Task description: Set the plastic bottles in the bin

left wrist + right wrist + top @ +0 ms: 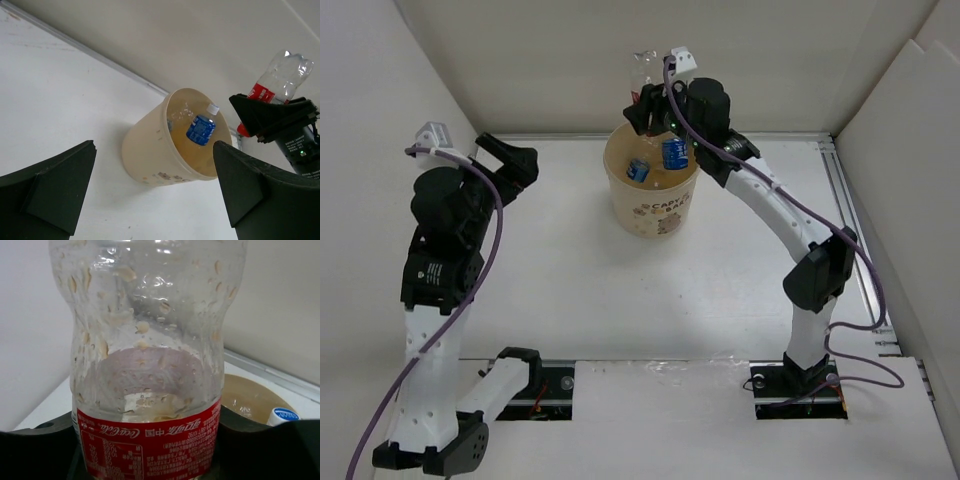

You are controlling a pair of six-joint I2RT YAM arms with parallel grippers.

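Pointing base up, bottle (282,75) fills right hand (648,106).

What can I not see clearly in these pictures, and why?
Count of bottles in the bin: top view, the right gripper covers part of the opening.
Cap end of the red-label bottle: right wrist view, cut off by the bottom edge.
Lettering on the bin: top view, too small to read.
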